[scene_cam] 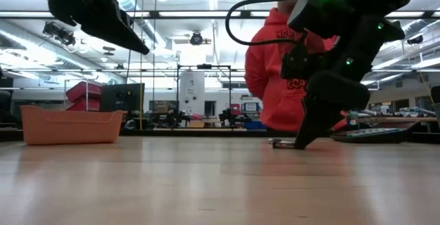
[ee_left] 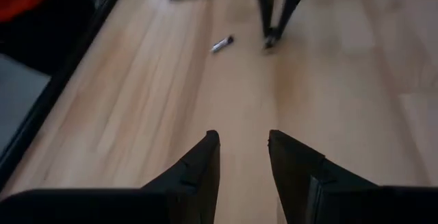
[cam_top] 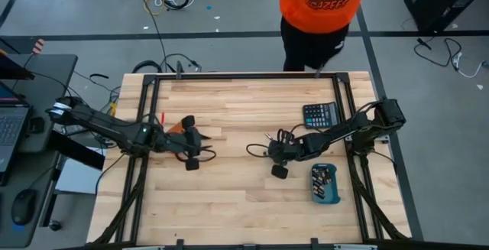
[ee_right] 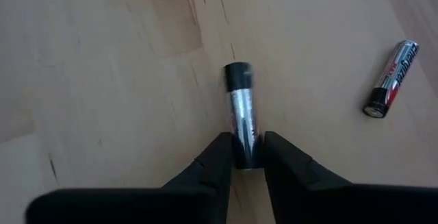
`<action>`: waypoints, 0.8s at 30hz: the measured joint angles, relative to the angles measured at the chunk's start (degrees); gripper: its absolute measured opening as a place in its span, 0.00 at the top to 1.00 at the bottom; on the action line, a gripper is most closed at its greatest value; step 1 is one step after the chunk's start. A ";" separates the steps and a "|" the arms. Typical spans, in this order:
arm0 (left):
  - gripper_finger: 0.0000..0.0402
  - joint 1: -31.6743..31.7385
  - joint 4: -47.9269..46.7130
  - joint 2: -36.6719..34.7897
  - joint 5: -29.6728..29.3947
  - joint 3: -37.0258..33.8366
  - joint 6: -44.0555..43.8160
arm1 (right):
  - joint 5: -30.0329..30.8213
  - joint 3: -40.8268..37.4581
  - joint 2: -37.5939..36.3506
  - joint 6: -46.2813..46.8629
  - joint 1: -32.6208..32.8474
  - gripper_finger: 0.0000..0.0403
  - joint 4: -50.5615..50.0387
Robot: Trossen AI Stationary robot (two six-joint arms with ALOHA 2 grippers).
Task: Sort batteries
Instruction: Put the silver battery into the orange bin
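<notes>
Right gripper [ee_right: 241, 157] is where I start: its 2 fingers [ee_right: 213, 162] sit on either side of a silvery battery [ee_right: 241, 118] lying flat on the wooden table [cam_top: 229, 204], pinching its near end while the dark-capped far end sticks out ahead. I judge this a grasp being made low at the tabletop — the cell looks caught, though I can't say how firmly. Taking it end-on along its length makes sense to me: a round cell rolls away from a sideways pinch.

Just beside it lies a second battery [ee_right: 389, 79], dark and silver with red lettering, apart from the fingers and untouched.

From above, the right arm reaches in from the table's right edge, bent down so the gripper tips meet the wood near the middle. Close to the right of the tips sit the black calculator [cam_top: 320, 115] and the blue tray [cam_top: 325, 184], which already holds some cells — a short carry, I'd guess.

Left gripper [ee_left: 243, 148] hovers above the table on the left half, fingers apart and holding nothing, near the orange tray [scene_cam: 71, 126]. A person in an orange top [cam_top: 321, 1] stands at the far edge.
</notes>
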 joint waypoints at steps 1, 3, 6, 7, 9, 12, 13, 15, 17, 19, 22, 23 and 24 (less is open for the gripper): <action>0.69 -0.04 2.30 0.00 0.48 -0.91 0.63 | 0.00 -0.16 0.00 -0.29 -0.01 0.83 0.19; 0.69 -0.04 7.07 0.00 1.17 -2.81 2.26 | -0.05 -0.24 0.02 -1.14 -0.04 0.88 0.52; 0.69 -0.02 13.51 0.00 1.26 -5.69 4.85 | -0.69 -0.29 0.08 -2.78 -0.13 0.94 1.51; 0.69 -0.02 15.76 0.00 1.29 -6.73 5.50 | -0.76 -0.29 0.15 -3.13 -0.13 0.94 1.83; 0.69 -0.02 20.02 0.00 1.27 -8.83 7.09 | -0.85 -0.30 0.21 -3.41 -0.13 0.94 2.27; 0.69 -0.02 26.15 0.00 1.27 -12.33 8.22 | -1.07 -0.36 0.27 -5.02 -0.13 0.94 3.19; 0.69 0.00 27.87 0.00 1.26 -13.36 8.23 | -1.18 -0.40 0.09 -5.60 -0.13 0.94 3.73; 0.69 0.00 31.65 0.00 1.26 -15.55 8.16 | -1.30 -0.51 -0.39 -6.30 -0.13 0.94 5.39; 0.69 0.00 35.16 0.00 1.26 -17.68 8.02 | -2.06 -0.66 -0.95 -7.44 -0.22 0.94 7.43; 0.69 0.00 38.28 0.00 1.26 -19.38 7.49 | -2.32 0.06 -1.84 -8.76 -0.31 0.94 10.18; 0.69 0.01 42.46 0.46 1.92 -20.99 6.16 | -2.34 2.64 -2.34 -12.17 -0.28 0.94 15.03; 0.69 0.02 44.07 1.05 2.35 -21.27 6.09 | -2.46 3.59 -2.28 -13.68 -0.28 0.94 15.57; 0.69 0.01 45.28 1.73 2.62 -21.33 6.08 | -2.62 4.61 -2.19 -15.21 -0.28 0.94 16.24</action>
